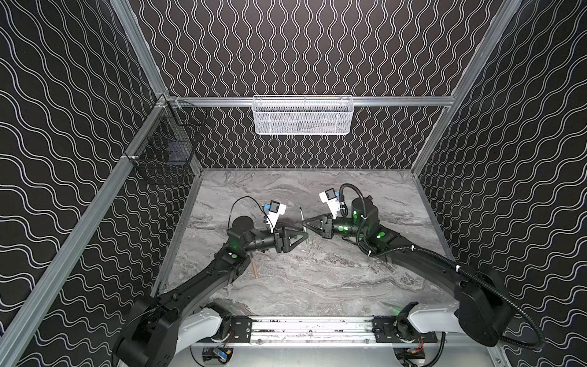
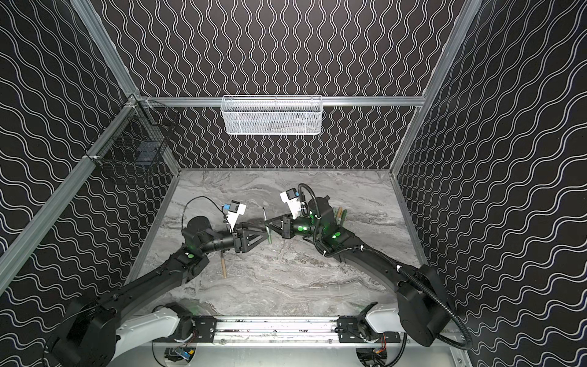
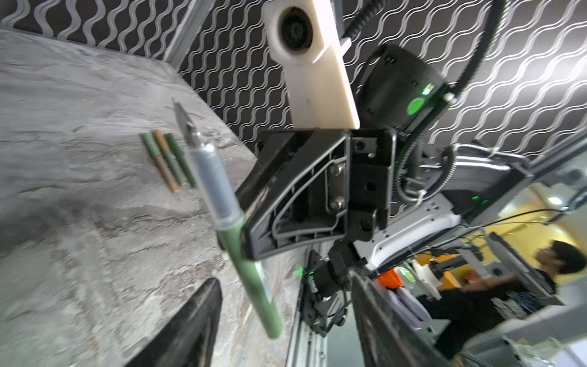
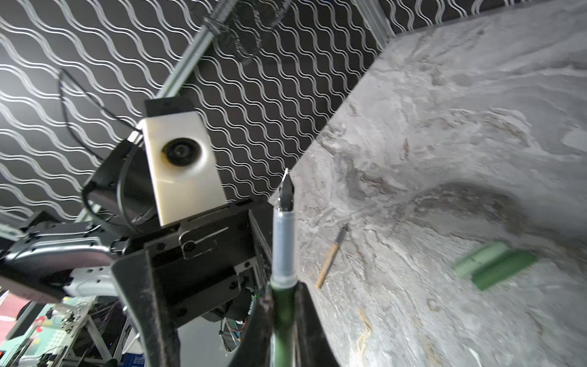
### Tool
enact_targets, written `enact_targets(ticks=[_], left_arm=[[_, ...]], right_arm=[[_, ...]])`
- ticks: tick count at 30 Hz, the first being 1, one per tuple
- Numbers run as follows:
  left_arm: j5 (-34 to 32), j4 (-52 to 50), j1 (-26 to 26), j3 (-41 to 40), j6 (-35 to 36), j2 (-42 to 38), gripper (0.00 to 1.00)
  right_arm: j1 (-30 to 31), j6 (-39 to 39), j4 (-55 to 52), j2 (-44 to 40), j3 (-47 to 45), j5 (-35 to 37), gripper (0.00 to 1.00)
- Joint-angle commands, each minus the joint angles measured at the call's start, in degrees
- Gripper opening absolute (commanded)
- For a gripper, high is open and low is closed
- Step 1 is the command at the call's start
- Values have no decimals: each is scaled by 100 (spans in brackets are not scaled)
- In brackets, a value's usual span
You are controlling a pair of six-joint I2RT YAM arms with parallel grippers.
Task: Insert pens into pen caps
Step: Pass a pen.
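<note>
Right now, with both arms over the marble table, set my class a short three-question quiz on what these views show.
1. True or false: the right end effector grips a green pen with its nib bare.
2. How many pens lie side by side on the table in the left wrist view?
3. The left end effector is: A open, B shut on a cap, C out of view.
Key: 1 true; 2 three; 3 A.

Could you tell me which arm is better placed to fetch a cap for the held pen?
Probably left: the left gripper is open, gripping nothing, while the right gripper is shut on the green pen.
</note>
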Motion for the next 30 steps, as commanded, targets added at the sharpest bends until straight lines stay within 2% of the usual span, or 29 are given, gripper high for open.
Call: enact_targets(ticks=[1,6,11,16,18,21,22,26,30], left_arm=[[251,644,-69,94,-173,74,57],[213,385,-127,162,-2,-11,47],[164,189,-127,206,136,-85,29],[120,-82,-127,276,315,-144,4],[42,-280,-127,301,420,-220,0],[-304,-920,-127,390,681,-411,0],[-525,-1380,-127,478,856,-495,0],[-1615,-3538,-109,935,1574,-790,0],[-2549,-5590,26,1564,2208,-805,0]], right_arm=[[19,256,937,-73,-129,-356,11],[50,358,1130,-53,-123,-451,11],[56,412,1171,-35,-63,-496,12],[63,404,1139,-70,-53,-505,12],[58,413,1156,-79,-59,-505,12],[62,404,1123,-86,-35,-483,13],[63,369,1049,-87,-6,-464,16],[45,31,245,-154,180,126,45],[45,-465,-1112,85,770,947,60]])
